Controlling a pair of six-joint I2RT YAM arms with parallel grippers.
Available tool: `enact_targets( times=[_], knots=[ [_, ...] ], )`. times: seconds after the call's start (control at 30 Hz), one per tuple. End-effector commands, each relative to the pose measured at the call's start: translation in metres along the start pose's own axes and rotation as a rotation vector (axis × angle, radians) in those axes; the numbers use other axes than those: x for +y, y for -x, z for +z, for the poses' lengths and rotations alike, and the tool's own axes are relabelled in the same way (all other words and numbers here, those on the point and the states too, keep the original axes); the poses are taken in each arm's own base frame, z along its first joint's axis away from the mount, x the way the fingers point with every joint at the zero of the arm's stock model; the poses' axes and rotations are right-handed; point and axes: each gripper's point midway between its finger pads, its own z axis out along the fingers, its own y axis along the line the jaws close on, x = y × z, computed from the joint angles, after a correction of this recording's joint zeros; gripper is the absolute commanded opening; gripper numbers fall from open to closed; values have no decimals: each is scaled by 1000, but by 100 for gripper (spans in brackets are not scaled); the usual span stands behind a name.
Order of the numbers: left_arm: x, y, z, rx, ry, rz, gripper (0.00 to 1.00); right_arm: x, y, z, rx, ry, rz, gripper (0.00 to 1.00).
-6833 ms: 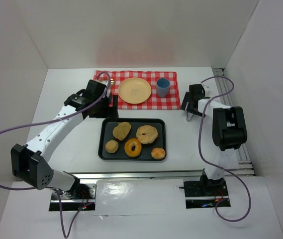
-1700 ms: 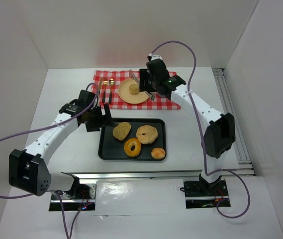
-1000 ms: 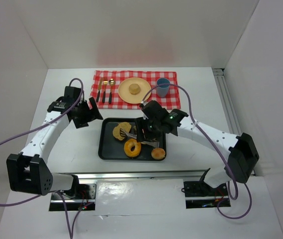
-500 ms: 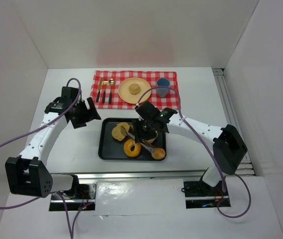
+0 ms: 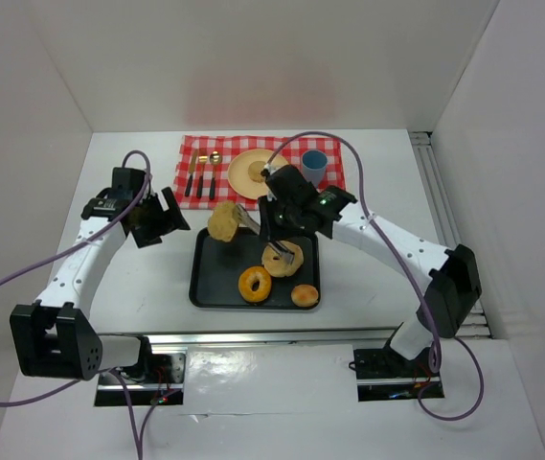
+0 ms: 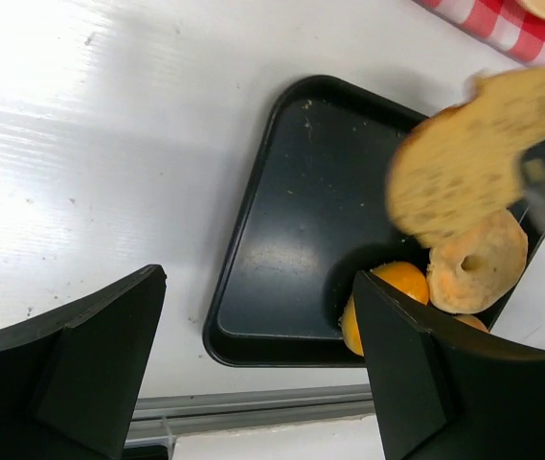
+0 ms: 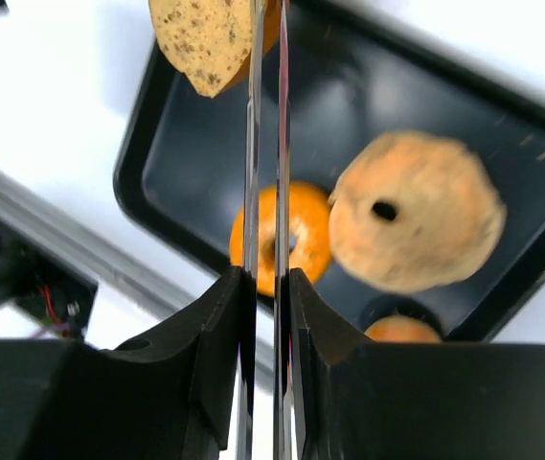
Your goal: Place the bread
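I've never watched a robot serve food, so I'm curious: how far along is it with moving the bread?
One small bun already sits on the plate. The right end effector is clamped on metal tongs that hold a flat seeded slice, lifted above the tray and not yet set down. A bagel, doughnut and roll wait in the tray; the left end effector hangs open.

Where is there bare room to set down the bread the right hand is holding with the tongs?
The left half of the tray is bare, between its rim and the donut. The plate has free room left of the roll. Crowded: the tray's right side, with bagel, donut, bun.
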Motion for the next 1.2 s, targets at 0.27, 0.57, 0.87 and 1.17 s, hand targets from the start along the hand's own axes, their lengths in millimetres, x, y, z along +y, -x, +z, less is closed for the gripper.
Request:
enact_targets(
  times=[0.27, 0.57, 0.87, 1.17],
  knots=[
    [12, 20, -4, -55, -23, -27, 92, -61, 125, 5, -253, -108, 11, 13],
    [18, 20, -3, -50, -18, -35, 92, -89, 139, 75, -207, -91, 52, 20],
    [17, 21, -1, -46, -32, -32, 92, -82, 160, 36, -304, -124, 43, 57],
    [14, 25, 1, -40, -41, -32, 92, -108, 170, -39, -421, -244, 84, 57]
  ],
)
